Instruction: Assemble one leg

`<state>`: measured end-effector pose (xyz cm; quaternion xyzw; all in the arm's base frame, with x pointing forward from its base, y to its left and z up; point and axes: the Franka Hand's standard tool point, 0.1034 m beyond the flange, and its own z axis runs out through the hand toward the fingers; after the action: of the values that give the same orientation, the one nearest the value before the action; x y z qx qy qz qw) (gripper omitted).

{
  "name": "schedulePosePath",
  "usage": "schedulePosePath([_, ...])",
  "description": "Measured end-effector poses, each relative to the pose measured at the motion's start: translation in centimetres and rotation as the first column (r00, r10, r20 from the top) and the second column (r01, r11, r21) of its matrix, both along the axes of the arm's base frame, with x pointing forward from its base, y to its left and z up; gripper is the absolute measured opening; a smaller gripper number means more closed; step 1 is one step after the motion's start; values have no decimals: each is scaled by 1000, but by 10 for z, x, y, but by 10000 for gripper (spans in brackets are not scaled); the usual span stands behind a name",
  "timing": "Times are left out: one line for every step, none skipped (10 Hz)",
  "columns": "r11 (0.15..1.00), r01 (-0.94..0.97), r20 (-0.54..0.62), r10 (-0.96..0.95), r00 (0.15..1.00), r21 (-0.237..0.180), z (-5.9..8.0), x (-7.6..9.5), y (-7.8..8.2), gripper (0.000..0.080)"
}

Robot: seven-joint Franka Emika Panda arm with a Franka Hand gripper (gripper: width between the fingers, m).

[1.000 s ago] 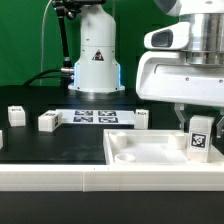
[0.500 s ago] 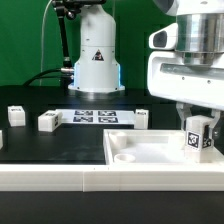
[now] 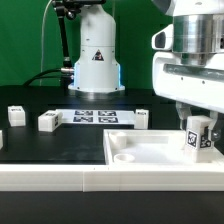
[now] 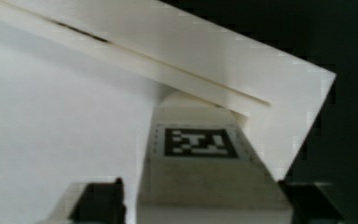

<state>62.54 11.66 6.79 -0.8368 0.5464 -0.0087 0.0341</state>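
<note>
The white tabletop (image 3: 150, 150) lies flat at the front of the black table (image 3: 60, 140), with the marker board (image 3: 96, 116) behind it and three loose legs (image 3: 48, 121) lying nearby. The gripper (image 3: 196, 128) hangs over the tabletop's corner on the exterior view's right. It is clamped on the tagged leg (image 3: 195, 137) (image 4: 202, 165), held upright.
</note>
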Motion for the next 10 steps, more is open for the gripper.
schedulePosePath([1000,-24,2,24,1000,0,0,0,1,519])
schedulePosePath([998,-60,0,60,998,-1,-2,-2,3,626])
schedulePosePath([977,-213,6,213,977,-14,-2,-3,3,643])
schedulePosePath([940,-340,10,340,940,-22,-2,-2,3,643])
schedulePosePath([896,-444,14,444,896,-29,-1,-1,3,643])
schedulePosePath([826,-561,23,563,826,-47,1,1,2,648])
schedulePosePath([728,-681,33,684,728,-74,2,5,5,649])
schedulePosePath([692,-717,31,721,693,-78,3,4,8,649])
schedulePosePath([635,-767,24,772,636,-93,5,5,10,649])
schedulePosePath([543,-832,8,838,546,-112,6,5,11,649])
